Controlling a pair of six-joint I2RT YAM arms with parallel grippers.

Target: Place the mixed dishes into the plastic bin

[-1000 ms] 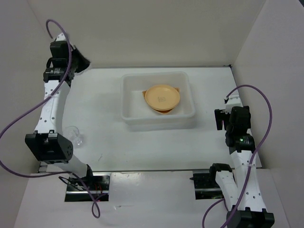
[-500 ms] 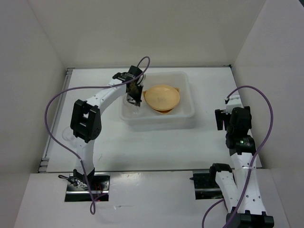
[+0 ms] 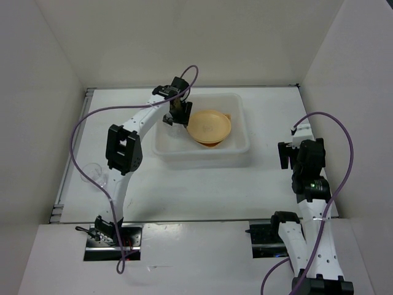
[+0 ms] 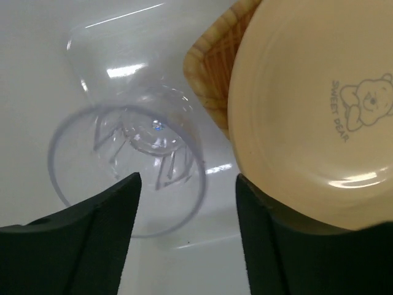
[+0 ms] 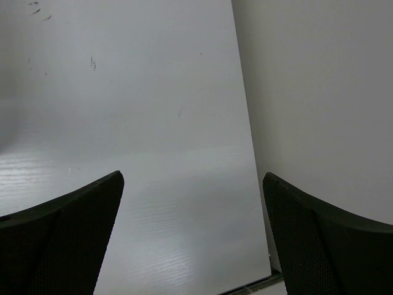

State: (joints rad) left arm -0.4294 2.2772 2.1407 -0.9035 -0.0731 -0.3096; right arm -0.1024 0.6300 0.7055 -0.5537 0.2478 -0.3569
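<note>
The plastic bin (image 3: 202,158) stands mid-table. Inside it a pale-orange plate (image 3: 209,125) rests on a tan ribbed basket dish (image 3: 210,144). My left gripper (image 3: 175,119) reaches into the bin's left half, open. A clear glass cup (image 4: 129,166) sits on the bin floor just below it, free of both fingers and beside the basket dish (image 4: 212,61) and the plate (image 4: 307,123). In the left wrist view the left gripper (image 4: 187,184) holds nothing. My right gripper (image 3: 284,155) hovers open over the table's right side; the right wrist view shows the right gripper (image 5: 192,184) empty.
A second clear glass cup (image 3: 95,173) stands on the table at the left, partly behind my left arm. White walls enclose the table on the left, back and right. The right wall (image 5: 319,92) is close to my right gripper.
My left arm has swung from the back left corner to over the bin's left half. Its jaws have opened and let go of the glass cup. The right arm has not moved.
</note>
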